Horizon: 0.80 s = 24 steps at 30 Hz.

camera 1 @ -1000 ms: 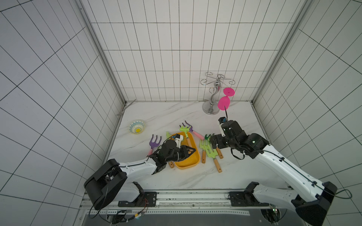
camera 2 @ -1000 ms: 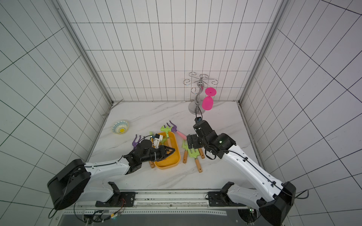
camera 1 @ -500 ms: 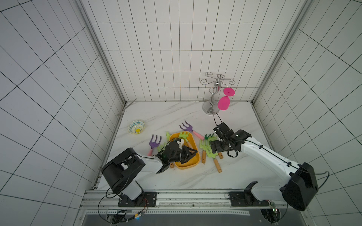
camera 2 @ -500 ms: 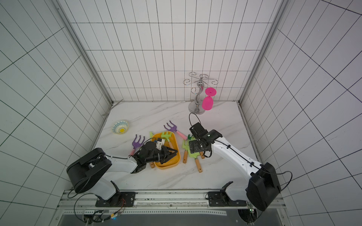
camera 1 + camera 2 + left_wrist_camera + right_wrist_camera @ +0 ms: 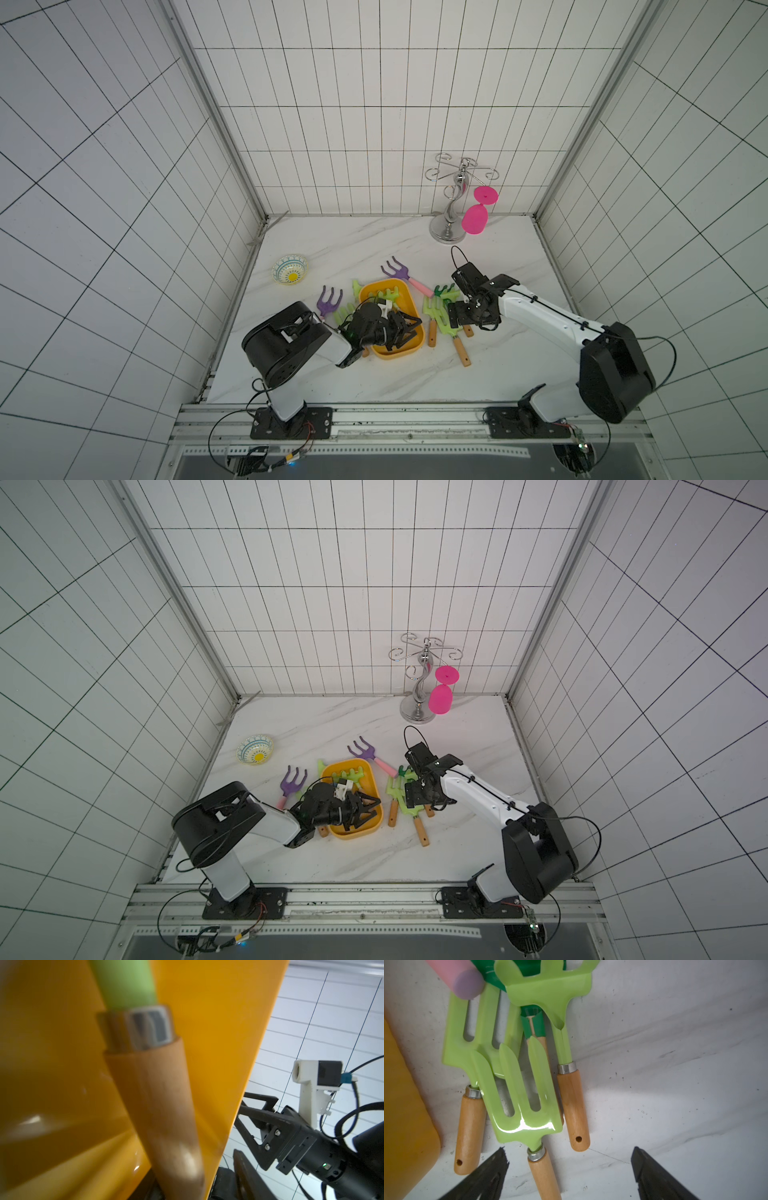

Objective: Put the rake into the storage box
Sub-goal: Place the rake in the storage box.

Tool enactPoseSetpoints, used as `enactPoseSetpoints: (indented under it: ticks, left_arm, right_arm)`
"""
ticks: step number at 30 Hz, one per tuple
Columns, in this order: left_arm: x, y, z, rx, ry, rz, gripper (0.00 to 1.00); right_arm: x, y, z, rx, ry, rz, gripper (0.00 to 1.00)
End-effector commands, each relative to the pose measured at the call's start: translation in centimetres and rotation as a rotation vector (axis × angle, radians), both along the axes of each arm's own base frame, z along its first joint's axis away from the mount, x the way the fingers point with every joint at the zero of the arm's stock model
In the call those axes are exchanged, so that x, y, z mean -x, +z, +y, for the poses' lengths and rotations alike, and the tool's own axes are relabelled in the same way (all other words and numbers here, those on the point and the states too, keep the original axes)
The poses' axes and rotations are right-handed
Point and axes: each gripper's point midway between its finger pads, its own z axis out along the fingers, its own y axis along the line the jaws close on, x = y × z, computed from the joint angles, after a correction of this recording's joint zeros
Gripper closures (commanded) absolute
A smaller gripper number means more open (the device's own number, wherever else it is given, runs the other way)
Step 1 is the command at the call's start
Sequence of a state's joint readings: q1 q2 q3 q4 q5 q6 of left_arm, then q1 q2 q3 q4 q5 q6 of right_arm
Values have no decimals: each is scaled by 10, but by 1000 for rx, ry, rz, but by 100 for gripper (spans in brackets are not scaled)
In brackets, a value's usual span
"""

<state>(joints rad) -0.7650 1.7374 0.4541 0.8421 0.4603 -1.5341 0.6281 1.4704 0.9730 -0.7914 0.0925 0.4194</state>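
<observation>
Our left gripper (image 5: 405, 332) just spread its jaws so the rake (image 5: 162, 1105) lies inside the storage box (image 5: 405, 354), and we've got the right gripper (image 5: 569, 1153), jaws wide apart, over 3 light-green rakes (image 5: 527, 1105) just beside the box, probably for the next grab.

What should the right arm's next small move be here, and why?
Probably lower the right pincer and close on the wooden handle between its open jaws: that green rake lies on the table, outside the storage box.

Storage box (image 5: 370, 293) mouth largely blocked by left tool (image 5: 406, 334) and a rake (image 5: 390, 295) inside. Green rakes (image 5: 436, 316) crowded just beside it. Rear desk (image 5: 353, 245) seen unobstructed.
</observation>
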Motion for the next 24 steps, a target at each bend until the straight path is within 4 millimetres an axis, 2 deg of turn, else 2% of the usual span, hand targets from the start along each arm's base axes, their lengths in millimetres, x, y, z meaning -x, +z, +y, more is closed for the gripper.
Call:
enactPoseSetpoints:
  ticks: [1,5,10,13,17,20,24]
  left_arm:
    - [-2,14,-3,-27,-32,-31,38]
    - [4,17,6,-207,-85,-49,34]
    - [13,21,37,-458,-110,-51,32]
    - [19,17,46,-502,-120,-26,31]
    - [21,16,44,-505,-141,-28,32]
    - [16,35,51,-549,-130,-101,32]
    - [10,64,97,-755,-62,-221,32]
  right_arm:
    - [0,-19,-11,19,-26,36,8]
    - [-6,-21,-15,20,-35,36,14]
    - [-14,-22,-19,12,-44,42,17]
    - [-19,-26,-21,14,-49,57,18]
    - [-22,-31,-23,23,-49,73,20]
    - [-22,-36,-27,48,-52,81,22]
    - [-28,-44,-29,53,-65,74,26]
